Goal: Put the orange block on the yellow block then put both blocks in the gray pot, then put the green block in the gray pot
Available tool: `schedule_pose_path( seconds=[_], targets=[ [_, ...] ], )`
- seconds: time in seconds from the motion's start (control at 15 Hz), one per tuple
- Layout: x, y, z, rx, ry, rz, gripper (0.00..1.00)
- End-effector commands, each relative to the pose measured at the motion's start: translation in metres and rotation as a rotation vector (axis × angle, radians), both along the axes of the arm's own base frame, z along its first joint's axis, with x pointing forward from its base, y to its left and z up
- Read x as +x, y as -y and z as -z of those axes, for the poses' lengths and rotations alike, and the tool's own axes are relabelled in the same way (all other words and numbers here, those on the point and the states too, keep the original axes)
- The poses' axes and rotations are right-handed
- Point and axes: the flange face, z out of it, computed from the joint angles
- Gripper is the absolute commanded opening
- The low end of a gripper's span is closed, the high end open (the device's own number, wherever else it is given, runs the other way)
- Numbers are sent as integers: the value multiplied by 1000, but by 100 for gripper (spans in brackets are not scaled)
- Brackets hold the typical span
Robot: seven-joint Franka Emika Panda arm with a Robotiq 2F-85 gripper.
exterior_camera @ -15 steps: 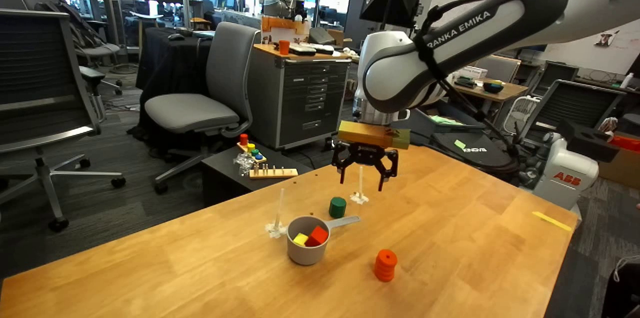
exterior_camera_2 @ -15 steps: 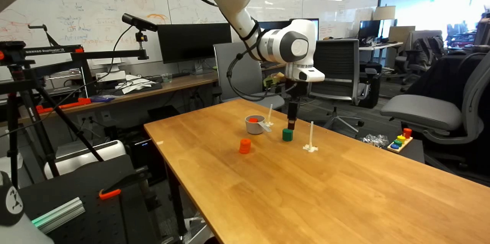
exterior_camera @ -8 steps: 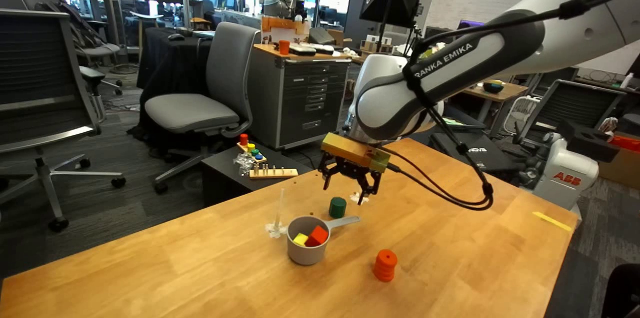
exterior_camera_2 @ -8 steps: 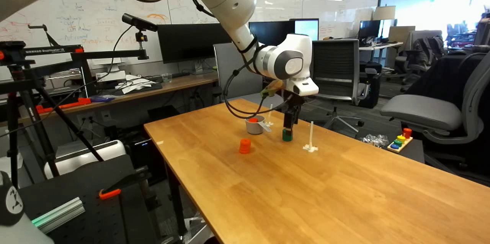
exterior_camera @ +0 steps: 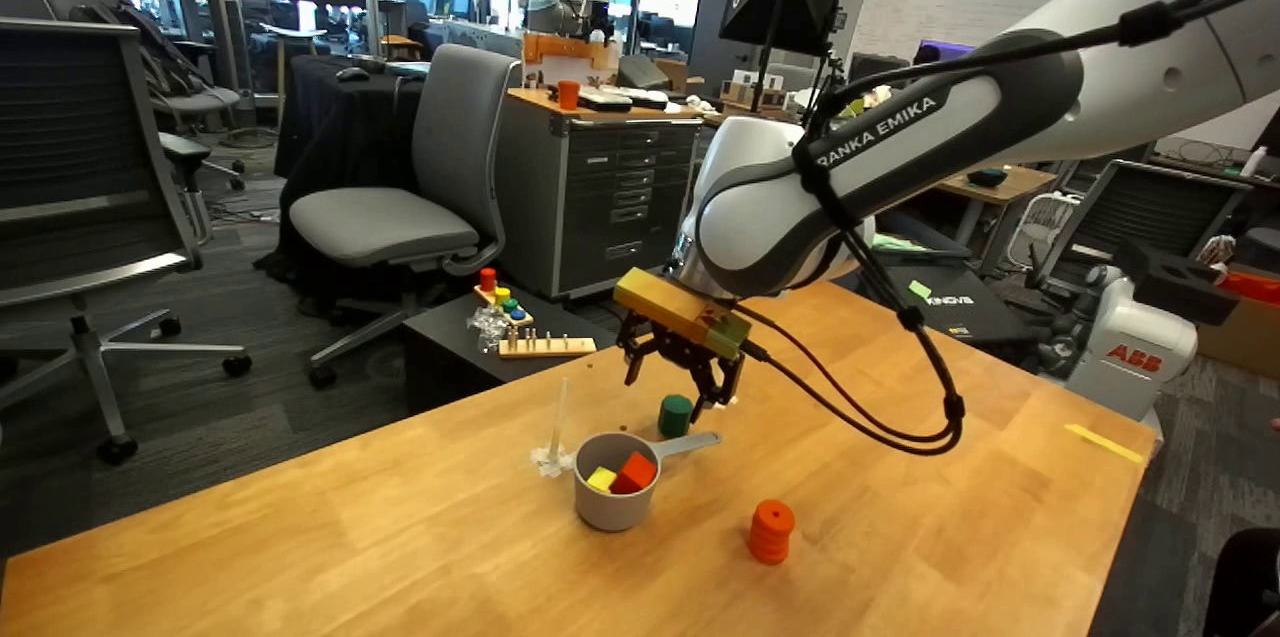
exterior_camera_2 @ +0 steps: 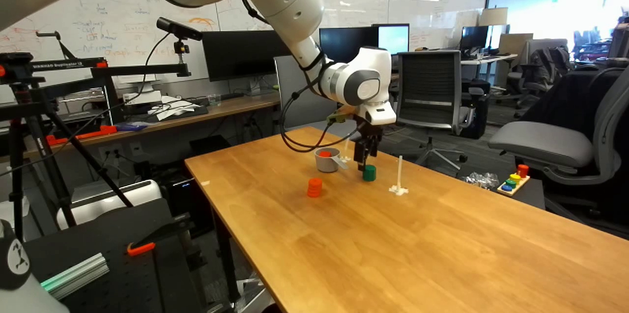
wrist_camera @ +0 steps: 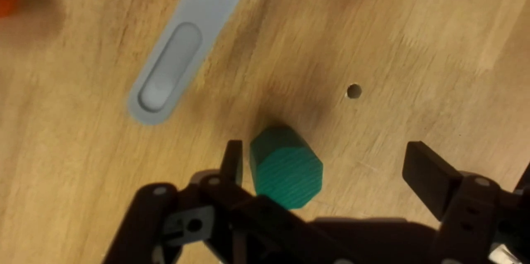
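The green block (exterior_camera: pixel 675 417) stands upright on the table beside the gray pot's handle; it also shows in an exterior view (exterior_camera_2: pixel 369 173). My gripper (exterior_camera: pixel 663 401) is open, empty and tilted, low over the green block. In the wrist view the green block (wrist_camera: pixel 290 175) appears between the open fingers of the gripper (wrist_camera: pixel 324 152), close to the left finger and apart from the right. The gray pot (exterior_camera: pixel 612 509) holds the orange block (exterior_camera: pixel 636 471) and the yellow block (exterior_camera: pixel 601 479), side by side. In an exterior view (exterior_camera_2: pixel 327 164) the pot's wall hides the yellow block.
A bright orange ribbed stack (exterior_camera: pixel 771 532) stands on the table in front of the pot. A thin white stick (exterior_camera: pixel 557 427) is taped upright behind the pot, and another (exterior_camera_2: pixel 399 175) stands near the green block. The pot's handle (wrist_camera: pixel 169 69) lies close to the gripper.
My gripper has come down and tilted, moving left in one exterior view toward the green block and pot. It has stayed open. The blocks and pot have not moved.
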Motion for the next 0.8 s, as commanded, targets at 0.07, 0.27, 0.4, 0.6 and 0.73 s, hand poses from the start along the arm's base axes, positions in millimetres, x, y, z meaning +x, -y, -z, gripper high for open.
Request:
schedule_pose_path(
  seconds=[0.07,0.27,0.4,0.6,0.73],
  targets=[
    [7,0,0,28,6,73,100],
    [5,4,8,27,-18,116,100],
    [4,6,13,29,-29,126,100],
    [3,9,21,25,-37,123,74],
    [2,10,25,27,-44,125,58]
  ],
)
